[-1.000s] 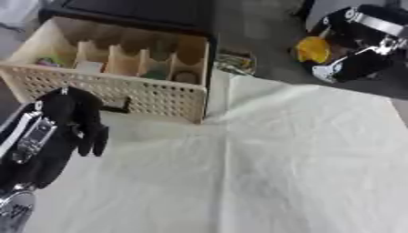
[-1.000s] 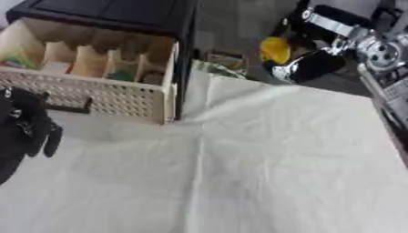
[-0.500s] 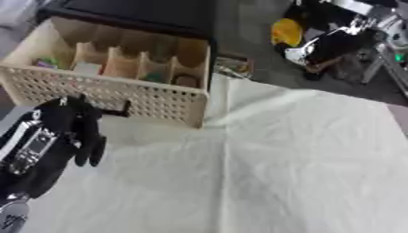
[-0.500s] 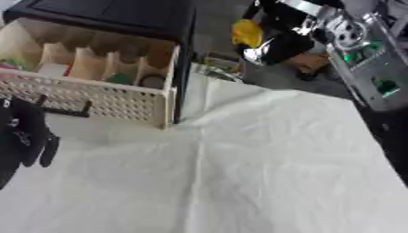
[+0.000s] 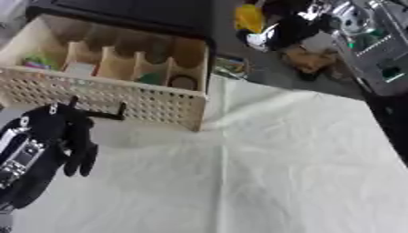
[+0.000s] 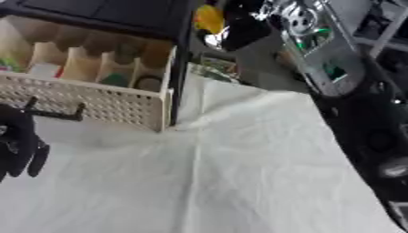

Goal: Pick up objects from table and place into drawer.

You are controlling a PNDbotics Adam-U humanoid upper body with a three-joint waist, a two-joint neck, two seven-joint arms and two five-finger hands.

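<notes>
Open drawer at far left of cloth-covered bench; left hand just in front of it, grasping nothing.

Left eye view: the bench (image 5: 279, 173) carries a creased white cloth. The pale perforated drawer (image 5: 104, 93) stands open with wooden dividers, small items in its compartments, one round and dark at the right end. The left hand (image 5: 60, 136), black, hangs near the drawer's black handle (image 5: 99, 113), fingers relaxed downward. Right eye view: dark equipment (image 6: 366, 132) borders the right edge; the right hand holds a yellow object (image 6: 209, 19) just beyond the bench. Right hand in view.
</notes>
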